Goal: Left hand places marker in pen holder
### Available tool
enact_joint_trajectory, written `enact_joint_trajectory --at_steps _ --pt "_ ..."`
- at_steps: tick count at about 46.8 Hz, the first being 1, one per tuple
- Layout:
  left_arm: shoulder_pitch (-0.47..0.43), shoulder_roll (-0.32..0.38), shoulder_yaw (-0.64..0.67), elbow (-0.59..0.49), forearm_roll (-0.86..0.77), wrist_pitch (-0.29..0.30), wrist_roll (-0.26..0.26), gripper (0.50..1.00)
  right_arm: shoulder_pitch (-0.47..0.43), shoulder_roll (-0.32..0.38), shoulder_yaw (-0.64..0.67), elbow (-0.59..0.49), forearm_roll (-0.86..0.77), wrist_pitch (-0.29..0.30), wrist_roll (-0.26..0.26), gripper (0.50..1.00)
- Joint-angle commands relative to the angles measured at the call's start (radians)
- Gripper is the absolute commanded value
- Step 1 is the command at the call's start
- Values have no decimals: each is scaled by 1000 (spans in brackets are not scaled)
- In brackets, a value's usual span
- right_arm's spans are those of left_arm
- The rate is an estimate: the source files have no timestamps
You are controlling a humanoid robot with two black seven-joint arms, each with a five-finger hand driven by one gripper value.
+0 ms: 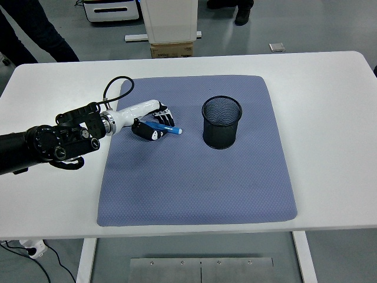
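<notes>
— One hand only?
— Yes, the black-and-white left hand (152, 121) pinches a blue marker (165, 127), partly hidden by fingers, near the blue-grey mat's (194, 188) far-left area.
— Holder?
— The black mesh pen holder (222, 122) stands apart.

Left hand (152, 122) covers rear of blue marker (165, 127); only front half and pale tip show beside fingers (166, 113). Contact of marker with mat (194, 177): cannot tell. Left arm (35, 148) cut by left edge, left of mat. Mesh pen holder (222, 122): inside dark, contents unreadable. Beyond table (330, 106), person's legs (35, 29) cut by top edge. White cabinet (169, 20) likewise cut. Small grey object (277, 46) on floor: too small to identify.
</notes>
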State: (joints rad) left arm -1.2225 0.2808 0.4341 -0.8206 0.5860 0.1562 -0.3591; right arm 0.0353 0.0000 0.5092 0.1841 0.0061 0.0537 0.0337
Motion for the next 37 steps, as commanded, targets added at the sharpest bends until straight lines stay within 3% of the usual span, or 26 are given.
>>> enact_joint_trajectory --at_steps 1,12,37 --pt "0 0 2 0 1 -1 -1 543 0 0 0 0 0 0 0 1000" --pt "0 0 2 0 3 -4 -4 584 0 0 0 0 0 0 0 1000" --pt "-3 2 3 0 84 -4 -15 616 0 0 0 0 0 0 0 1000"
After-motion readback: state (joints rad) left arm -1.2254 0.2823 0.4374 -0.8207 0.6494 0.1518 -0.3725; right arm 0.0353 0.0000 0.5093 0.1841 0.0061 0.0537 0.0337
